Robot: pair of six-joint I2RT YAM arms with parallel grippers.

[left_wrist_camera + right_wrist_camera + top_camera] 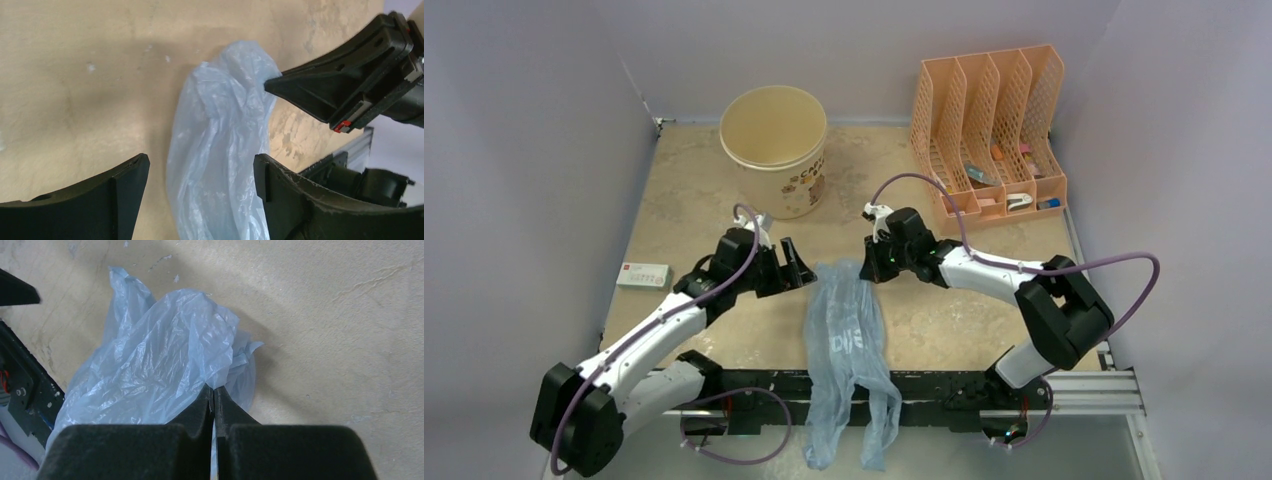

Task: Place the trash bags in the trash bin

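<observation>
Pinching the upper edge of a thin, crinkly, translucent pale-blue plastic bag (150, 365) with the right end effector (214, 391), pressed together. Sprawled on the beige table (954, 320), trailing over its near edge. Left end effector (200, 172) spread wide just beside it. Well apart from the round cream plastic bin (789, 185), upright behind.

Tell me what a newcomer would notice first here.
A crinkly pale-blue bag lies across the table, its tail hanging over the near edge. The right gripper is pinched shut on its top, while the left gripper stands open beside it. The cream bin stands at the far edge.
</observation>
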